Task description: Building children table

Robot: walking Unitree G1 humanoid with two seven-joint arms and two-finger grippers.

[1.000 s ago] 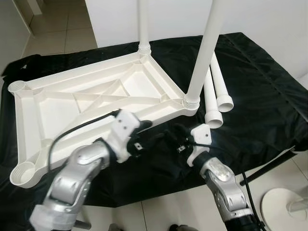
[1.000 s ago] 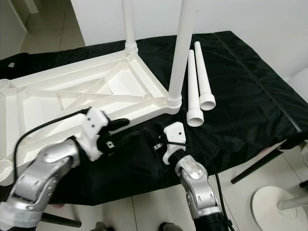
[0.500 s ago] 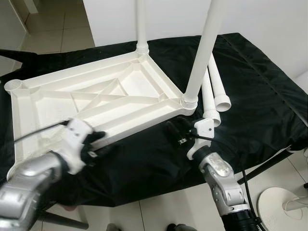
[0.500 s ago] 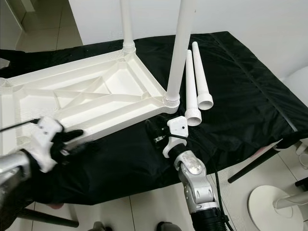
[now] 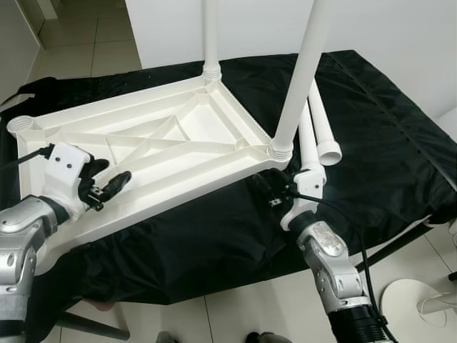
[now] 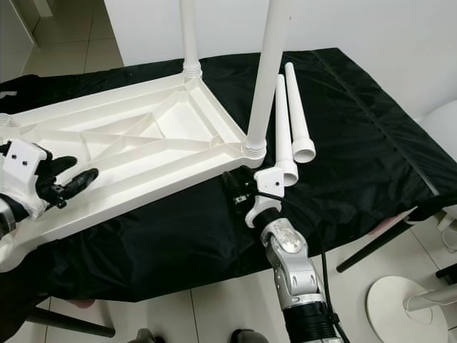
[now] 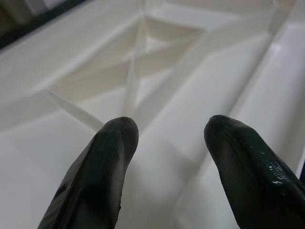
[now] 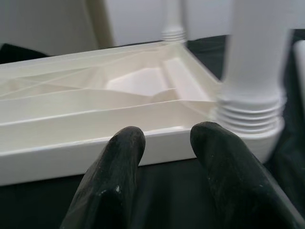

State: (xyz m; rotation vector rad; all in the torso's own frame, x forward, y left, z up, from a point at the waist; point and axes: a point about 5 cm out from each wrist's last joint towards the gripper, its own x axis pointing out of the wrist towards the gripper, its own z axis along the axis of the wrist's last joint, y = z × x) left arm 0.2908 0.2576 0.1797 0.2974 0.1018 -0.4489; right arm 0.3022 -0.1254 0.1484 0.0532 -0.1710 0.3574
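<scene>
A white plastic table top [image 5: 171,143] lies upside down on a black cloth. Two white legs stand screwed into it, one at the far corner [image 5: 210,36] and one at the near right corner [image 5: 301,78]. Two loose legs [image 5: 323,121] lie side by side on the cloth to the right. My left gripper [image 5: 116,170] hovers open over the ribbed left part of the top, nothing between its fingers [image 7: 112,157]. My right gripper [image 5: 270,189] is open, low over the cloth just in front of the near right corner socket [image 8: 250,117].
The black cloth [image 5: 385,128] covers the whole work table, whose front edge drops to a tiled floor. An empty leg socket [image 5: 23,126] sits at the top's far left corner. A white round stand base [image 5: 421,307] is on the floor at right. A white wall is behind.
My left gripper has swung left from the cloth in front of the table top to above its left part. My right gripper has crept closer to the near right corner.
</scene>
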